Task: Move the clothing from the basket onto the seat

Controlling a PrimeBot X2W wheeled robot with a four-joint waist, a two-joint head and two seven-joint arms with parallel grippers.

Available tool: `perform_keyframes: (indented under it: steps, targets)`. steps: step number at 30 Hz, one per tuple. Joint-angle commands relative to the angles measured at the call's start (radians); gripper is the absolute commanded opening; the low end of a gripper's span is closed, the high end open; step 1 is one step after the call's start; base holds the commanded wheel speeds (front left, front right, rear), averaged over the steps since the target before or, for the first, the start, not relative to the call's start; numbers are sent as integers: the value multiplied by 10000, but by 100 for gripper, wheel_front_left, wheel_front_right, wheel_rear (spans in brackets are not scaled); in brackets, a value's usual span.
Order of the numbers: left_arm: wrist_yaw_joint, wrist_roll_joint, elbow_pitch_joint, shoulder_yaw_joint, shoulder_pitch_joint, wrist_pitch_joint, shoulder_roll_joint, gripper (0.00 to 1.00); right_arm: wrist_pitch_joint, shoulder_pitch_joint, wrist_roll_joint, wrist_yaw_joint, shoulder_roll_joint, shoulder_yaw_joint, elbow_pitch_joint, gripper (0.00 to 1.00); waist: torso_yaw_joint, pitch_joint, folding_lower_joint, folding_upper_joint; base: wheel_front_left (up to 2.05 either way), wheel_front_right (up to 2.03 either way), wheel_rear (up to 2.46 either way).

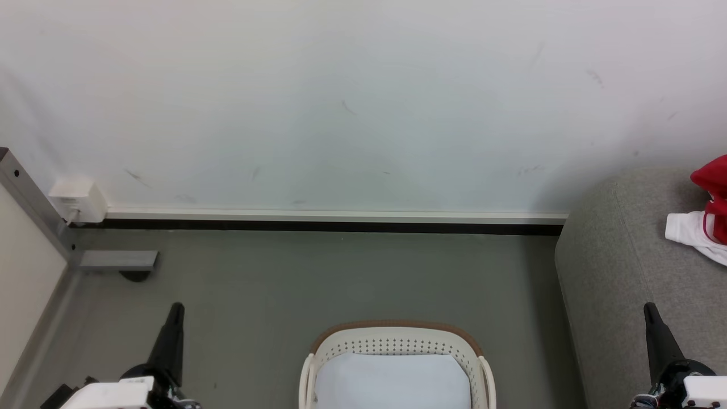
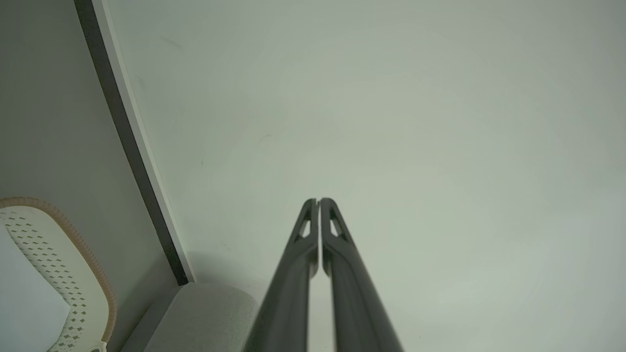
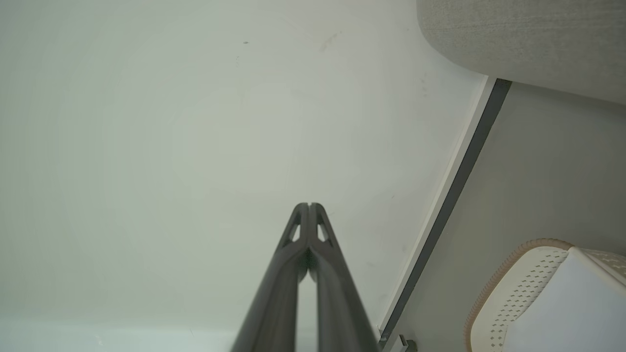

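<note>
Since the red clothing (image 1: 713,190) lies on the seat (image 1: 619,255) at 3 o'clock in the head view and the basket (image 1: 397,328) at 6 o'clock shows no red over its pale flat floor, I judge the wise move is to check the basket's near end, cut off by the frame, before stopping. At 7 o'clock the left gripper (image 1: 176,311) and at 5 o'clock the right gripper (image 1: 650,311) each press their long dark fingers (image 2: 293,278) together on nothing. Soft crumpled fabric with a white cuff (image 1: 687,227) rests on coarse grey weave with rounded edges; the basket is stiff perforated cream plastic under a brown rim.
</note>
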Motion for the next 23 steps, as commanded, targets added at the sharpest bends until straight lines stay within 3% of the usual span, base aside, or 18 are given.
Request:
perform_keyframes:
  steps: [1, 23]
  targets:
    - [-50, -137, 0, 22, -83, 44, 20, 0, 33, -123, 19, -21, -81, -43, -59, 0, -1, 0, 1, 0, 0, 0, 0]
    - [-51, -139, -2, 20, -82, 42, 21, 0, 32, -124, 20, -21, -81, -42, -59, 0, -1, 0, 1, 0, 0, 0, 0]
